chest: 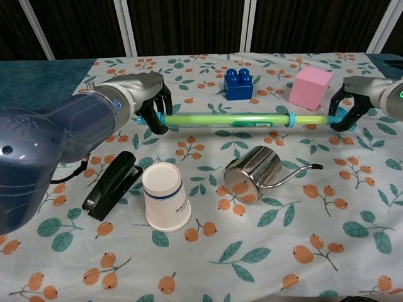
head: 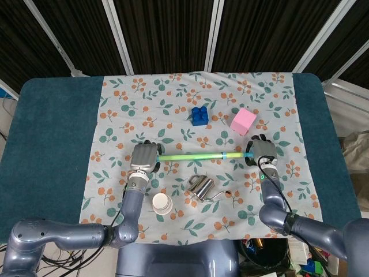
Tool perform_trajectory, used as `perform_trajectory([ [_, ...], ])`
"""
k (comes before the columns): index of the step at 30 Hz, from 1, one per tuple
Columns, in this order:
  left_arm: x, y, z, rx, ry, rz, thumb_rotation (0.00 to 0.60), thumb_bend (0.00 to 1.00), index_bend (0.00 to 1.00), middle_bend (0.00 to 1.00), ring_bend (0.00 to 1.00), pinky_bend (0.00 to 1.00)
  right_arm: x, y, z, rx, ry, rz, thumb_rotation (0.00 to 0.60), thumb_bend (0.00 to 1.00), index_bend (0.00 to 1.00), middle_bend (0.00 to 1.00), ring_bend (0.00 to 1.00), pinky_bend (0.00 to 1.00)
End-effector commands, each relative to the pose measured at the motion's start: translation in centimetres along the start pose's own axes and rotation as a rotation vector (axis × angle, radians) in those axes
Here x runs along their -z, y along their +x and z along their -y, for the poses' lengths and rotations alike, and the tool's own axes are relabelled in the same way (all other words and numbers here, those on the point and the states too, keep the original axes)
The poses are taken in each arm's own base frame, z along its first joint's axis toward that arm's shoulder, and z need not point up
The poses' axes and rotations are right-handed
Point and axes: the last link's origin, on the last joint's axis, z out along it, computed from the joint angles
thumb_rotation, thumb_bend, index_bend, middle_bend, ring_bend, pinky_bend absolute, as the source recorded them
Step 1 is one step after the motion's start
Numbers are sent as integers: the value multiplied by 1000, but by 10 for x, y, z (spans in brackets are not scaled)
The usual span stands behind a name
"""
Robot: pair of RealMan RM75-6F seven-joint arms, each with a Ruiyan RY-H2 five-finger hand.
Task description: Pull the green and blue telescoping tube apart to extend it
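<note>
I have the telescoping tube [chest: 230, 119] lying crosswise over the middle of the surface [head: 52, 138], level, lifted just above the floral cloth [head: 173, 92]. My left hand [chest: 146, 100] has its fingers wrapped around the green end; my right hand [chest: 350, 107] has its fingers curled around the far end, past the blue collar [chest: 292, 119]. The green section runs most of the length between the hands.

Toward the far edge of the surface, behind the tube: a blue toy brick [chest: 238, 83] and a pink cube [chest: 310, 87], well apart from each other. Toward the near edge: a black stapler [chest: 113, 184], a white paper cup [chest: 165, 195] upside down just beside it, and a steel pitcher [chest: 253, 172] lying on its side with a thin spout.
</note>
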Motion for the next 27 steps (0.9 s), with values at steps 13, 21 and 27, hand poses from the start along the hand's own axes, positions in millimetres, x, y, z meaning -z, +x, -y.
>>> perform_trajectory([
  [13,1,-1,2,0,-4,6,600,436,631,379,207,345,2,1,0,20,6,-15,600,365,656,151,52,152],
  [21,2,-1,0,1,-9,5,600,436,636,379,207,345,4,3,4,17,16,-20,600,364,658,150,52,152],
  [27,2,0,0,-3,-10,3,600,436,636,379,207,345,5,3,5,20,18,-22,600,365,659,151,53,152],
])
